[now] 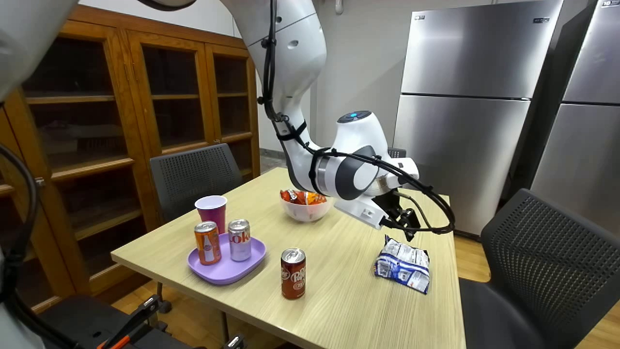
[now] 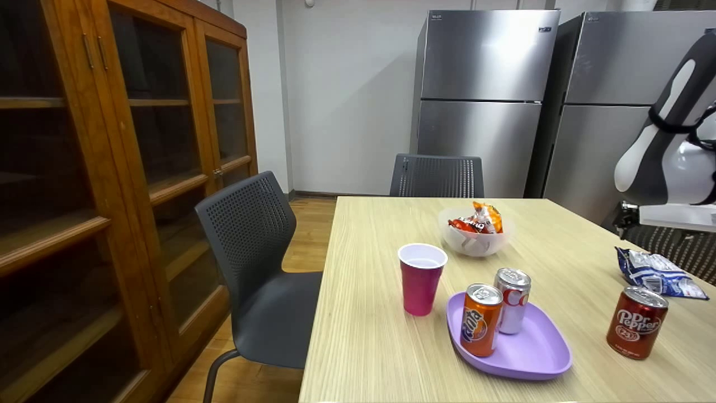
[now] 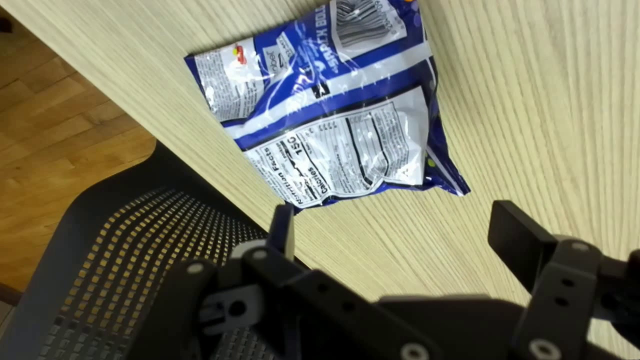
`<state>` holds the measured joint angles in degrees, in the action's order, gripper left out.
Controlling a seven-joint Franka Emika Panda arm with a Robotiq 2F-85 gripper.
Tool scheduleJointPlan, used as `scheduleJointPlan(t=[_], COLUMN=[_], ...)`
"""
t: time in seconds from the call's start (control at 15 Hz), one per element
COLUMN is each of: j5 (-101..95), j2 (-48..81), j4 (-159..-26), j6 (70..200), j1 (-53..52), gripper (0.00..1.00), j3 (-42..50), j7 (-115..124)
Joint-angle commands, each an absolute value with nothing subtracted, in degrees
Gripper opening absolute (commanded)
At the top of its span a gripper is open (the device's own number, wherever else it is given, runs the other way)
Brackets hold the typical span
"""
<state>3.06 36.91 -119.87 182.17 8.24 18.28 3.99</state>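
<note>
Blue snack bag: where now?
In an exterior view, the blue snack bag lies at right on the table, below the open gripper, right of the Dr Pepper can.

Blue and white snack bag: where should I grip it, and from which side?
I'd come from straight above and squeeze the snack bag across its middle. It lies on the table with its nutrition label up, and its middle looks puffier than its thin edges, which might slip. The fingers stand open and appear clear of it; centre them over it before lowering.
</note>
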Motion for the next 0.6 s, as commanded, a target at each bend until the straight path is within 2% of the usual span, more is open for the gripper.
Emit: scheduleJointPlan(t=[0.0,0.53], j5=[3.97,3.88], j2=[38.24,41.92], j4=[-118.05,-113.23], j6=[179.99,178.48], j1=[6.51,4.47], gripper=[1.00,1.00], j3=[19.84,20.55], j7=[5.68,6.92])
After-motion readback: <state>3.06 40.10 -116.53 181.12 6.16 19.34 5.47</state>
